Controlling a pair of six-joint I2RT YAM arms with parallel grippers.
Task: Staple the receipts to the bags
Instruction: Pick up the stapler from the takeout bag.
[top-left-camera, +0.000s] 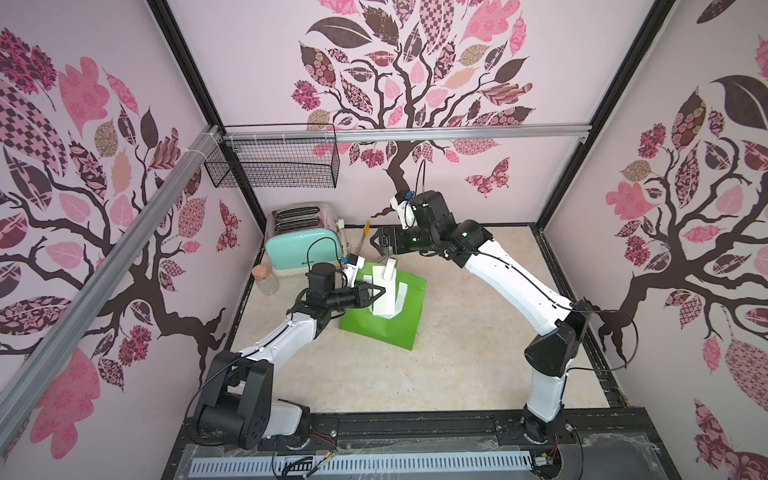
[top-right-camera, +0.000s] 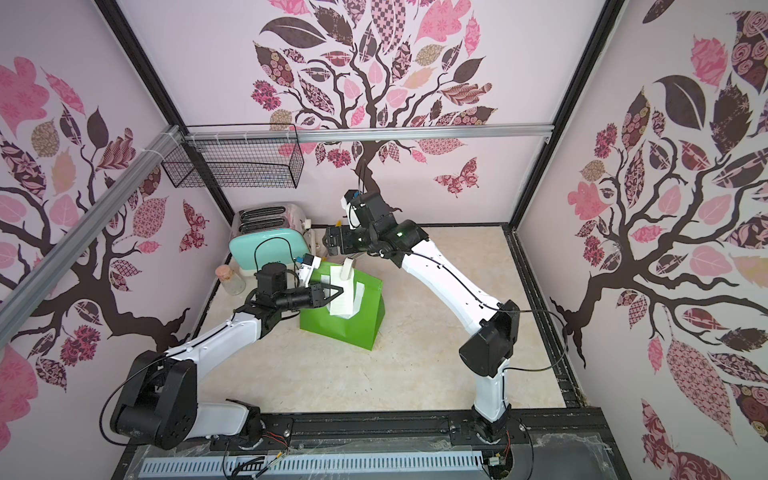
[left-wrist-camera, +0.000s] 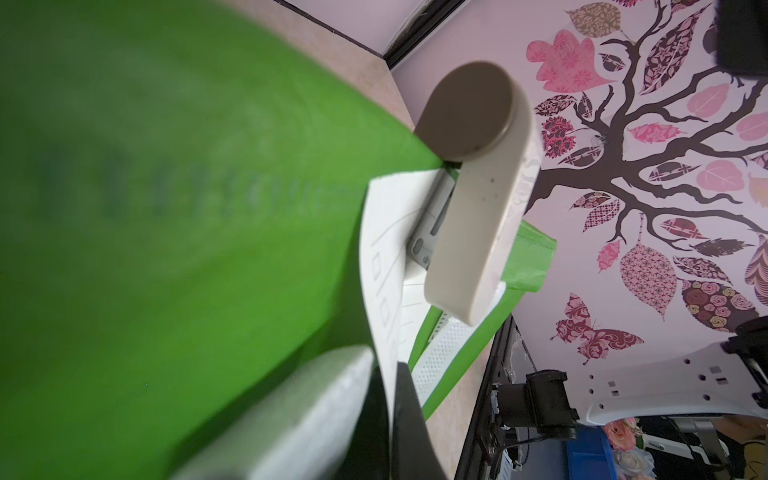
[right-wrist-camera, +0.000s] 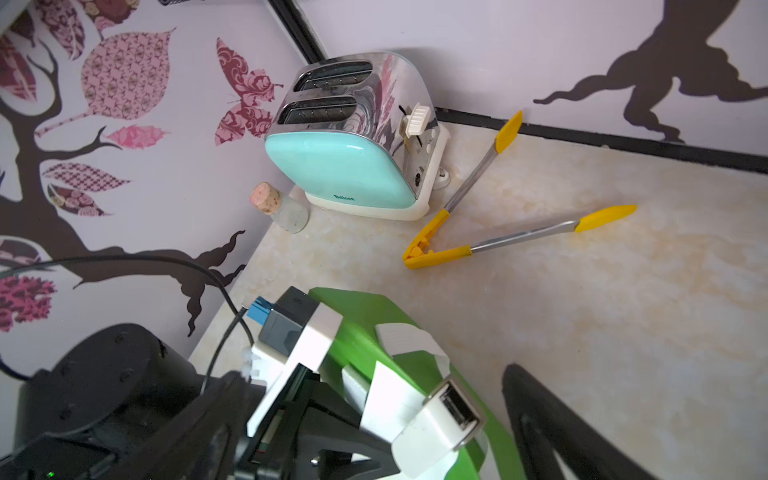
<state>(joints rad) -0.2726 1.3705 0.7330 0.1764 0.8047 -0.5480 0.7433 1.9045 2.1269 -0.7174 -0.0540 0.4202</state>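
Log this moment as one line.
left tool: shut on receipt | stapler: on receipt at bag top edge | right tool: open, empty, off stapler | staple: cannot tell

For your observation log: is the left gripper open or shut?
The left gripper is shut: the left wrist view shows the receipt pinched between its jaws.

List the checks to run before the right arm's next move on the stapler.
1. Left pincer shut on the receipt: ok.
2. Bag caught in that same grip: cannot tell.
3. Stapler astride the bag's top edge, over the receipt: ok.
4. Right pincer open and apart from the stapler: ok.
5. Staple driven through receipt and bag: cannot tell.
6. Tongs lying apart from the bag: ok.
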